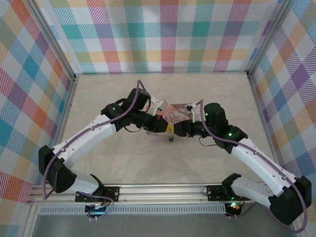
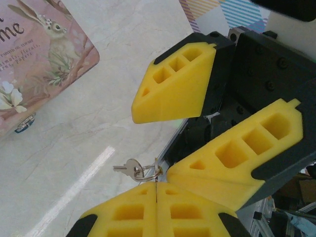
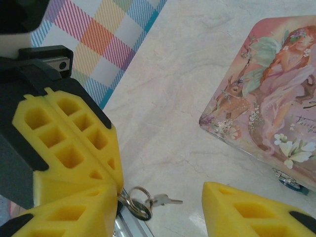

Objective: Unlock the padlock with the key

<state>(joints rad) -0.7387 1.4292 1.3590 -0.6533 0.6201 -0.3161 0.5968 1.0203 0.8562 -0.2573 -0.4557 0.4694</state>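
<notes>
- Left tool (image 2: 156, 190) is clenched on the key ring (image 2: 144, 173), and the key (image 2: 124, 168) sticks out past its tip.
- Right tool (image 3: 160, 188) is spread and grasps nothing; the key sits in its gap.
- The padlock sits on the tin's front clasp. Key secured; inserting and turning look still to come.
- Tin (image 3: 266, 103) rests nearby on the tabletop (image 3: 173, 98).

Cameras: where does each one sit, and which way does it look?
Top external: fixed above and behind the robot, looking down on the table; left arm and right arm meet by the tin.
Left wrist: on the left arm, looking past the shut left gripper, pinching the key ring, at the open right gripper.
Right wrist: on the right arm, facing the left gripper past its own fingers.
Shared: both wrist views show key ring and tin.
</notes>
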